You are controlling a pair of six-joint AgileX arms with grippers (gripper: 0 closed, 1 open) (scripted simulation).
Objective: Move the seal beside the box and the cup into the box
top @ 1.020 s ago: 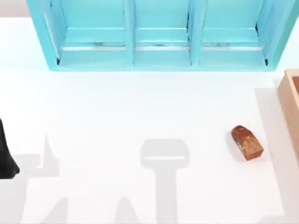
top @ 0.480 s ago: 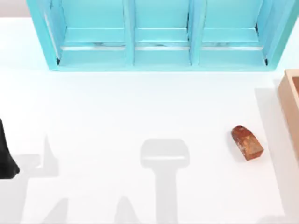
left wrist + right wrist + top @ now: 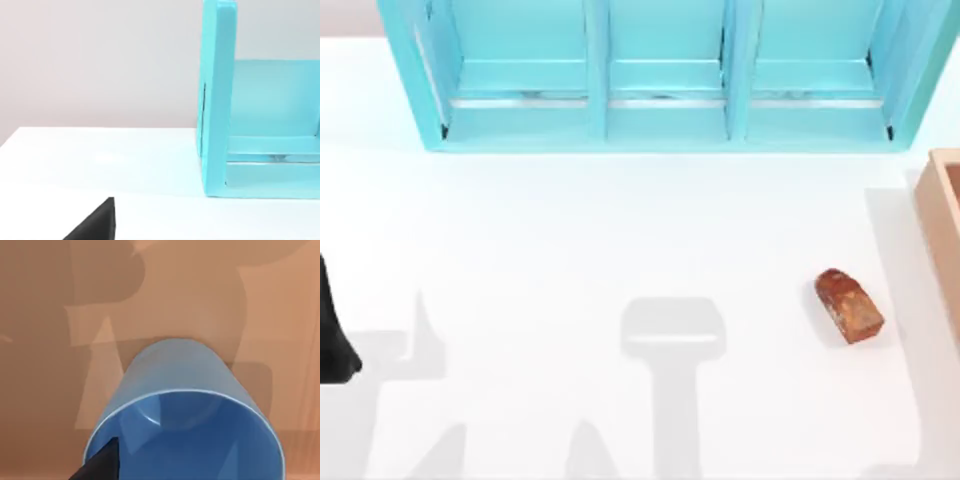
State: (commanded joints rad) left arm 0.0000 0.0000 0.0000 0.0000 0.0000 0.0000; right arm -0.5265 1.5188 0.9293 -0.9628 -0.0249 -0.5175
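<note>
Directly under right pincer (image 3: 102,460), cup (image 3: 182,410), box (image 3: 45,315)

Top camera looks down; left wrist camera (low) shares its shelf (image 3: 660,75)

rendered simulation, bare white table (image 3: 570,240), turquoise shelf unit (image 3: 660,75)

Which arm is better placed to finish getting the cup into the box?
Right. Its wrist view looks straight down on the blue cup over the box's reddish-brown floor, so that arm is already there. The left arm sits at the table's far left edge, across from the box.
</note>
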